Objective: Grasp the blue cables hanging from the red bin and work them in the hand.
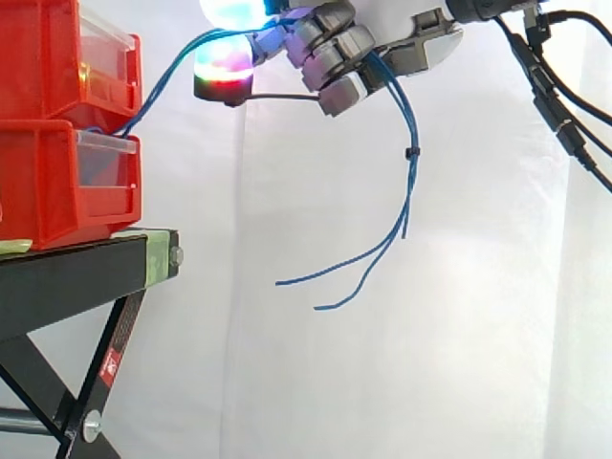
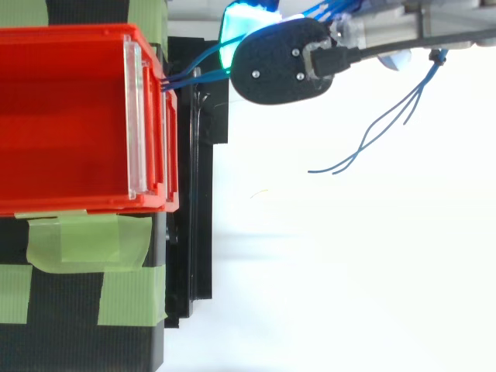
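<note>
Hand [image 1: 330, 50] was curled tight round the blue cables [image 1: 413, 167], stretched from the red bin [image 1: 43, 182]. Grasp done, I judged; next came careful finger-working without slipping.

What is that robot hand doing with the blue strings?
The robot's hand is curled round a bunch of thin blue cables. The cables run from the stacked red plastic bins on the black metal stand up to the hand, which holds them high in the air. Their loose ends dangle below it, bound together by a small black tie.
</note>
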Tool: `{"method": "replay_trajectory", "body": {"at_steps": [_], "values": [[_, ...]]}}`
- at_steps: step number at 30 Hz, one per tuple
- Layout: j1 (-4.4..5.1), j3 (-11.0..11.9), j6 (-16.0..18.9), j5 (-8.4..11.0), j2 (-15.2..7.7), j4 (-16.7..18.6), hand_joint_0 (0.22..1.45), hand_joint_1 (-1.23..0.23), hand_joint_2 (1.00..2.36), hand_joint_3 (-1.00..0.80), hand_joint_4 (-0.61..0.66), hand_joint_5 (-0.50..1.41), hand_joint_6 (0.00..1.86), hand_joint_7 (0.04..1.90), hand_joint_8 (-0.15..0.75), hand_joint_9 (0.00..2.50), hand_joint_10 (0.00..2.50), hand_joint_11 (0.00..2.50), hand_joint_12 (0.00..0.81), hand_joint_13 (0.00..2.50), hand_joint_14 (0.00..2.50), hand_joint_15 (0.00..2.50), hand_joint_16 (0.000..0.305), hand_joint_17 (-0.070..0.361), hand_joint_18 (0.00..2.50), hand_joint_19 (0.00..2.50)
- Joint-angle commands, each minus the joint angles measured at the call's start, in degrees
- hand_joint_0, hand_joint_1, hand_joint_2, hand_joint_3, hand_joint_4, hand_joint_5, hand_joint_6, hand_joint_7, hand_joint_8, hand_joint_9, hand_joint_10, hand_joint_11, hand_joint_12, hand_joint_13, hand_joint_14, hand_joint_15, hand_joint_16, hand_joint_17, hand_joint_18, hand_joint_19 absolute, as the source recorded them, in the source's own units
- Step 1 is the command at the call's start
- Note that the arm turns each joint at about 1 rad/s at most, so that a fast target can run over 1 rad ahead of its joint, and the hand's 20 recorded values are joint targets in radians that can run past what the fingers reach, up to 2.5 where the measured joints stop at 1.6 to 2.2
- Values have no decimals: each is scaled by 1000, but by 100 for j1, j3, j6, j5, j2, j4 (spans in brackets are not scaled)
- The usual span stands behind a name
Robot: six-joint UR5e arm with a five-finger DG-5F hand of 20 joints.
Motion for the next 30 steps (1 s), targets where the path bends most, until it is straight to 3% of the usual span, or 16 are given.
{"method": "replay_trajectory", "body": {"at_steps": [1,8,11,14,18,24,26,30], "values": [[-2,6,15,-9,-2,9,927,-601,1019,-453,265,295,232,1247,511,782,2500,2500,522,833,2500,1889,60,134,1199,1374],[-11,6,-3,0,68,9,963,-608,1009,-50,289,339,0,1279,511,782,2500,2500,522,833,2500,1889,60,134,1199,1374],[-11,6,-20,-9,68,0,948,-601,1035,68,330,310,6,1215,511,782,2500,2500,522,833,2500,1889,60,134,1199,1374],[-11,6,-29,-9,68,-9,859,-564,1283,9,363,276,10,1139,511,782,2500,2500,522,833,2500,1889,60,134,1199,1374],[-20,-2,-29,-26,68,-105,794,-560,1459,-67,392,258,11,1095,511,782,2500,2500,522,833,2500,1889,60,134,1199,1374],[-20,6,-29,-44,68,-255,825,-606,1465,24,380,244,11,1082,511,782,2500,2500,522,833,2500,1889,60,134,1199,1374],[-20,-2,-29,-53,68,-281,819,-606,1584,20,369,246,11,1080,511,782,2500,2500,522,833,2500,1889,60,134,1199,1374],[-20,6,-29,-96,68,-343,843,-603,1651,106,357,246,11,1087,511,782,2500,2500,522,833,2500,1889,60,134,1199,1374]]}}
